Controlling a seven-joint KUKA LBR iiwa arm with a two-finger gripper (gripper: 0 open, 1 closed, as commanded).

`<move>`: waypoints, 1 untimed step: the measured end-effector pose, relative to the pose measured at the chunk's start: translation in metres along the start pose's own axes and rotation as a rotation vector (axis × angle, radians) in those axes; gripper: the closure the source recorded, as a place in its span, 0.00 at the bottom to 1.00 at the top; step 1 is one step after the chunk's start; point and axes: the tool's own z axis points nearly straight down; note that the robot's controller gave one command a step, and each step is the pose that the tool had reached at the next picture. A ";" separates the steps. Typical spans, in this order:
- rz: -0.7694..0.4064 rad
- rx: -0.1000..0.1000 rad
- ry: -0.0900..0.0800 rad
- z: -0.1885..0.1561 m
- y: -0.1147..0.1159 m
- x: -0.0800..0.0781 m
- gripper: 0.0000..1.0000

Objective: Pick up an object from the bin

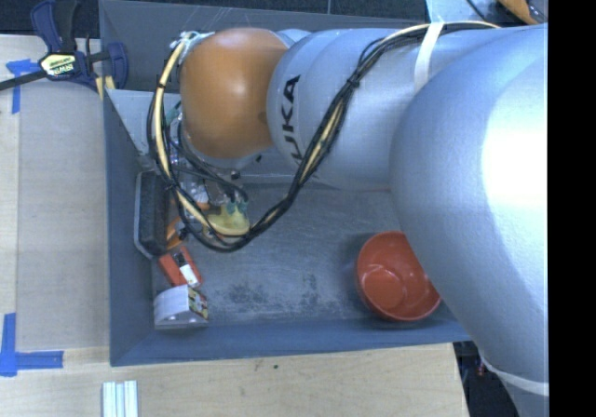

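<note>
The claw (pixel 207 208) hangs under the arm's orange wrist cover, by the bin's (pixel 279 289) wall at the view's left. Wiring hides it, so I cannot tell whether it is wide or narrow. A small orange block (pixel 177 266) lies nearest, just toward the view's bottom. A red bowl (pixel 396 280) sits well apart, rightward.

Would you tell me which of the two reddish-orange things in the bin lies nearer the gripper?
The small orange block near the left wall, just below the gripper; the red bowl sits apart at the lower right.
</note>
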 end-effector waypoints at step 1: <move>0.065 0.005 0.025 0.075 -0.012 0.046 1.00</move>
